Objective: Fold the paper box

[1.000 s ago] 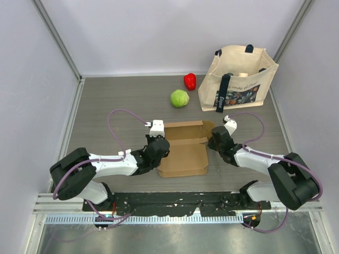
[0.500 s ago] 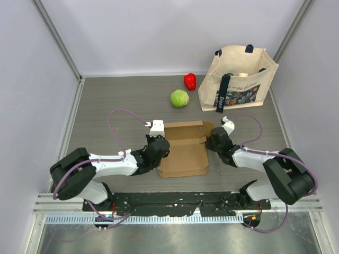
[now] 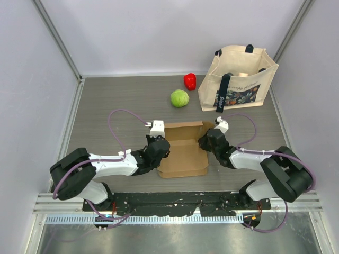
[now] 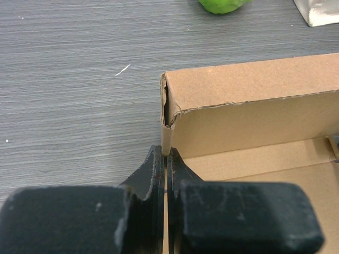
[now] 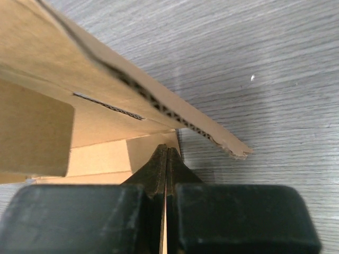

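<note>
The paper box [image 3: 183, 153] is brown corrugated cardboard and lies open between the two arms. My left gripper [image 3: 160, 145] is shut on the box's upright left wall. The left wrist view shows the wall edge pinched between the jaws [image 4: 167, 153], below the box's raised back corner [image 4: 249, 90]. My right gripper [image 3: 204, 140] is at the box's right side. In the right wrist view its jaws [image 5: 167, 151] are pressed together with nothing seen between them. The tips sit under a tilted right flap [image 5: 53, 69] with a slot in it.
A beige tote bag [image 3: 238, 76] stands at the back right. A green cabbage [image 3: 179, 98] and a red pepper [image 3: 189, 81] lie behind the box. A small white scrap [image 4: 123, 69] lies on the grey table left of the box.
My right gripper has moved left against the box's right side, and the right flap has swung inward. The left gripper has kept its hold in place.
</note>
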Robot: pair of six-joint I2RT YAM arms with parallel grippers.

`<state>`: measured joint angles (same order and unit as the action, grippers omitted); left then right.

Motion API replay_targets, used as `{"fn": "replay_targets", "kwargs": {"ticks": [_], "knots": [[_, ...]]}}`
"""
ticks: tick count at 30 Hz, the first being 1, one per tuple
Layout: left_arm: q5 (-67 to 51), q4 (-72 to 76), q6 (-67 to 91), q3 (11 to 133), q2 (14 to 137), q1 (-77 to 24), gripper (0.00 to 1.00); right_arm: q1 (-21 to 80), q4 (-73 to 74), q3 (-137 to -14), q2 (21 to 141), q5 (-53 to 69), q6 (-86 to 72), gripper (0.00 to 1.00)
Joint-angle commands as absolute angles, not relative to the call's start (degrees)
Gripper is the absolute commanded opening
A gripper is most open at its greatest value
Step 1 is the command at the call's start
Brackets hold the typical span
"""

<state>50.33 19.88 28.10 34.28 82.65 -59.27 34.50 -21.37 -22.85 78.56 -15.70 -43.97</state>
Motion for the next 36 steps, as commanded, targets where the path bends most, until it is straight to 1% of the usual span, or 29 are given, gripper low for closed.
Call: {"fn": "replay_targets", "kwargs": {"ticks": [1, 8, 10, 11, 12, 14, 15, 16, 19, 21, 24, 27, 29, 30, 34, 35, 36], "knots": [[51.59, 21.53, 28.92, 36.12, 82.35, -59.77, 0.0, 35.07, -25.13, -23.38, 81.73, -15.03, -45.52, 0.01], [51.94, 21.62, 29.18, 35.42, 82.09, -59.77, 0.0, 35.16, -25.84, -21.27, 84.82, -14.67, -47.37, 0.01], [52.29, 21.62, 29.27, 34.98, 81.91, -59.77, 0.0, 35.16, -21.73, -21.88, 82.54, -15.38, -46.68, 0.01], [52.29, 21.62, 29.27, 34.89, 81.57, -59.77, 0.0, 35.16, -19.36, -22.49, 78.87, -15.38, -44.15, 0.01], [52.29, 21.53, 29.27, 34.72, 81.39, -59.77, 0.0, 35.16, -13.51, -24.5, 76.92, -15.38, -42.73, 0.01], [52.64, 21.09, 29.18, 34.37, 81.04, -59.77, 0.0, 34.98, -6.62, -26.8, 71.32, -16.61, -38.61, 0.09], [52.73, 21.18, 29.09, 33.93, 80.77, -59.77, 0.0, 34.63, -0.59, -28.46, 69.71, -16.87, -37.37, 0.14], [52.82, 21.53, 28.74, 33.66, 80.68, -59.77, 0.0, 33.58, 2.69, -29.26, 67.96, -16.87, -36.4, 0.25], [53.35, 22.41, 28.13, 33.05, 80.6, -59.85, 0.0, 31.3, 11.49, -31.98, 63.29, -16.96, -32.53, 0.35], [53.26, 22.76, 27.95, 32.7, 80.68, -59.77, 0.0, 28.75, 15.01, -33.56, 60.49, -16.88, -29.73, 0.38], [53.0, 24.08, 27.6, 32.17, 80.6, -59.77, 0.0, 26.11, 15.12, -34.8, 58.45, -14.95, -26.29, 0.5], [52.3, 24.87, 27.07, 31.99, 80.24, -59.77, 0.0, 23.48, 12.32, -35.94, 59.06, -10.75, -21.11, 0.55], [52.03, 25.4, 26.9, 31.82, 80.24, -59.77, 0.0, 23.03, 6.97, -34.55, 59.5, -8.1, -18.11, 0.56], [51.94, 25.49, 26.72, 31.9, 80.33, -59.85, 0.0, 22.51, 2.42, -33.5, 60.02, -4.69, -17.84, 0.56], [51.68, 25.05, 26.37, 31.64, 79.45, -59.77, 0.0, 22.41, -4.65, -32.35, 62.93, -0.71, -16.79, 0.54], [51.68, 25.14, 26.28, 31.64, 79.02, -59.77, 0.0, 22.41, -5.96, -32.0, 63.54, -0.79, -16.61, 0.53], [51.68, 25.31, 26.11, 31.47, 79.01, -59.85, 0.0, 22.5, -7.8, -31.3, 63.54, -0.7, -16.44, 0.48]]}}
